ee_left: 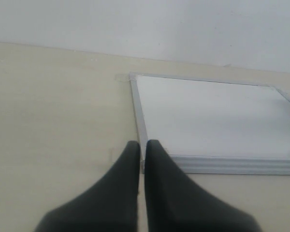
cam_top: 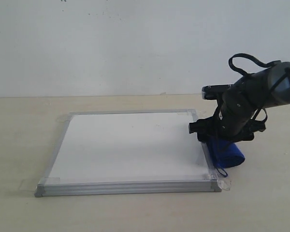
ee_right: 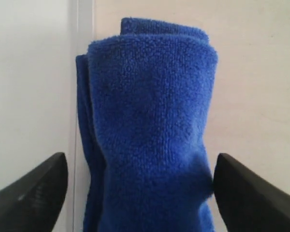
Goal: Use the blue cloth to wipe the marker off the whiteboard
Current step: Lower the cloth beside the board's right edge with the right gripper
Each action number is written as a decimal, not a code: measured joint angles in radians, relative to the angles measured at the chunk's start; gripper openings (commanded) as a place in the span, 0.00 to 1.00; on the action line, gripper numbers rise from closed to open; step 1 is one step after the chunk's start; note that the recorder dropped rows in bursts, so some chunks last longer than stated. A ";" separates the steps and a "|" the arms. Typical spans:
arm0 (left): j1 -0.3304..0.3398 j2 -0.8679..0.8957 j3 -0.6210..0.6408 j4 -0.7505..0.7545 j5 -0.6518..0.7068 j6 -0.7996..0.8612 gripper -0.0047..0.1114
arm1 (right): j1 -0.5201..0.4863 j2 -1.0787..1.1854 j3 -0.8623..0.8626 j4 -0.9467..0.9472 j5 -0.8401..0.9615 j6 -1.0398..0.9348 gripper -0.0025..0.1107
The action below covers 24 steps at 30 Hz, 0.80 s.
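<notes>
The whiteboard (cam_top: 125,145) lies flat on the table, and no marker lines show on its white surface (ee_left: 208,116). The blue cloth (cam_top: 227,154), folded into a thick roll (ee_right: 150,121), rests on the table against the board's right frame. My right gripper (cam_top: 222,137) hovers low over it, open, with the cloth between its jaws (ee_right: 141,162). One finger (ee_right: 38,193) stands clear of the cloth over the board (ee_right: 29,72); the other finger (ee_right: 246,193) is at the cloth's side. My left gripper (ee_left: 142,145) is shut and empty, raised above the table well short of the board.
The table (cam_top: 19,145) is pale wood, with a plain white wall (cam_top: 135,43) behind it. Clear tape tabs (cam_top: 225,184) stick out at the board's corners. The left arm does not appear in the exterior view.
</notes>
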 measured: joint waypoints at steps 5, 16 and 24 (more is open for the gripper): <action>0.000 0.000 0.000 0.000 0.000 0.000 0.07 | -0.001 -0.039 -0.002 -0.035 0.016 -0.002 0.56; 0.000 0.000 0.000 0.000 0.000 0.000 0.07 | -0.001 -0.066 -0.008 -0.084 0.010 -0.004 0.02; 0.000 0.000 0.000 0.000 0.000 0.000 0.07 | -0.001 0.013 -0.003 -0.088 -0.008 -0.004 0.02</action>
